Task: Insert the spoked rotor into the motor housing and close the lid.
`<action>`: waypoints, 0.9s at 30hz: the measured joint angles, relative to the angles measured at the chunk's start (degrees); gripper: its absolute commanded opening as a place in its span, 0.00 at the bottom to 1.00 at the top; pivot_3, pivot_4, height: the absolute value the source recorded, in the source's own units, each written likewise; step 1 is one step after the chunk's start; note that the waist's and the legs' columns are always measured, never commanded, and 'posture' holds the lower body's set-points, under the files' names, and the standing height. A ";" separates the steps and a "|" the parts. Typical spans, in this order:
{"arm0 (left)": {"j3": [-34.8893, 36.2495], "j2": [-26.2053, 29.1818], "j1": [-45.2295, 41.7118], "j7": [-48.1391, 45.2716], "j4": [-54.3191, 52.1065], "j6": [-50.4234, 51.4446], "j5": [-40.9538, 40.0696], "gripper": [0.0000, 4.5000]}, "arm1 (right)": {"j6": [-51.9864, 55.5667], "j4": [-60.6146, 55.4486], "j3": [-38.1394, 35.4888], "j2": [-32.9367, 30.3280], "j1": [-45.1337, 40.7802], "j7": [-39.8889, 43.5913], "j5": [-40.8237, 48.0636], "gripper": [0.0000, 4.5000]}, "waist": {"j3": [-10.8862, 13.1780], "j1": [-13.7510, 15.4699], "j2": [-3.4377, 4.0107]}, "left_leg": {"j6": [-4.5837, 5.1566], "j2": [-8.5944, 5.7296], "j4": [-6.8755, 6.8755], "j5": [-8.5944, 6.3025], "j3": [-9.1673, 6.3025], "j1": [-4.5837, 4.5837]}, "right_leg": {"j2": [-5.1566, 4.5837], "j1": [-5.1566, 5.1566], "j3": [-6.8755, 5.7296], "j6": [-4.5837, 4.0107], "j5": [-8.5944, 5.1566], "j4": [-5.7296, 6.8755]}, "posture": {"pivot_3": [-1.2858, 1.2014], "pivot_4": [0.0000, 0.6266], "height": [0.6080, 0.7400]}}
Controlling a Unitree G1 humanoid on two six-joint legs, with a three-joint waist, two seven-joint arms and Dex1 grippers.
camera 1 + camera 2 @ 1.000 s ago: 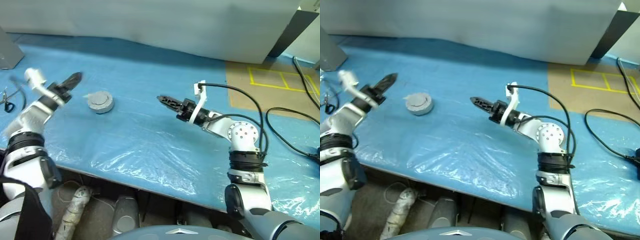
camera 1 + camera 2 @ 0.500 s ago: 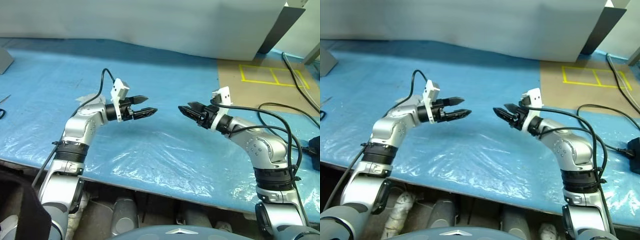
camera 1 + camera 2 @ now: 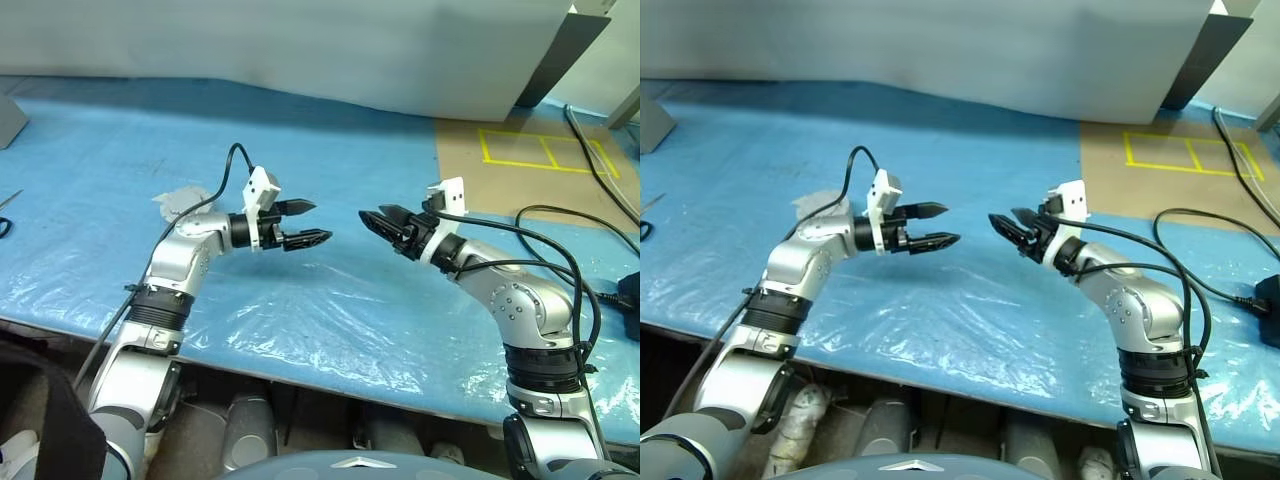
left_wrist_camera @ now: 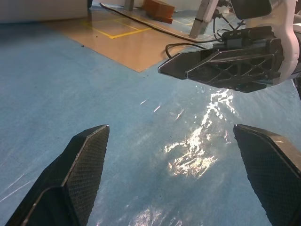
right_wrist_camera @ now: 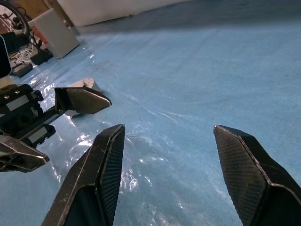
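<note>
Blue plastic sheeting, crinkled and shiny along the near edge, covers the table (image 3: pixel 330 330). Above its middle the two claws face each other at about the same height, tips near but apart. The left claw (image 3: pixel 307 224) points to the right with its two black fingers spread wide and nothing between them. The right claw (image 3: pixel 376 221) points back toward the left, its fingers also parted and empty; the right wrist view shows only blue sheet between them.

Farther back on the left, just behind the left arm, a light grey round thing (image 3: pixel 181 201) lies on the sheet, mostly hidden by the arm and its black cable; whether it is the lid, the motor housing or both together cannot be told.

Far right, a brown panel (image 3: pixel 530 170) with yellow tape lines lies on the table, and black cables (image 3: pixel 560 215) loop beside it. A pale wall (image 3: pixel 300 50) closes the far side.
</note>
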 measured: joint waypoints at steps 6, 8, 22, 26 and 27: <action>-0.05 0.39 0.91 -0.37 -0.47 -0.31 0.23 0.99 | -0.14 0.26 0.54 0.10 -1.19 0.70 -1.07 0.70 | 0.00 -0.01 0.00 | 0.00 0.00 -0.01 0.00 0.00 0.00 | 0.00 0.00 0.00 0.00 0.00 0.00 | 0.52 0.24 1.00; -0.03 0.73 1.18 -0.06 -0.45 -0.98 1.07 0.99 | -0.23 0.62 0.82 0.45 -1.18 1.03 -1.39 0.70 | 0.00 -0.02 0.00 | 0.00 0.00 0.00 0.00 0.00 0.00 | 0.00 0.00 0.00 0.00 0.00 0.00 | 0.52 0.24 1.00; 0.24 0.65 2.07 0.08 -1.03 -1.15 1.12 0.99 | -0.22 1.33 1.72 1.32 -1.58 2.08 -1.72 0.70 | 0.00 -0.02 0.01 | 0.00 0.00 0.00 0.00 0.00 0.00 | 0.00 0.00 0.00 -0.01 0.00 0.01 | 0.52 0.24 1.00; 0.07 0.25 1.88 0.13 -0.23 -2.55 2.13 0.99 | -0.22 1.33 1.72 1.37 -1.58 2.32 -1.76 0.70 | 0.00 -0.02 0.01 | 0.00 0.00 0.00 0.00 0.00 0.00 | 0.00 0.00 0.00 0.00 0.00 0.01 | 0.52 0.24 1.00; 0.09 0.03 1.72 0.26 0.14 -2.55 2.17 0.99 | -0.22 1.33 1.72 1.43 -1.59 2.32 -1.79 0.70 | 0.00 -0.02 0.01 | 0.00 0.00 0.00 0.00 0.00 0.00 | 0.00 0.00 0.00 0.00 0.00 0.01 | 0.52 0.24 1.00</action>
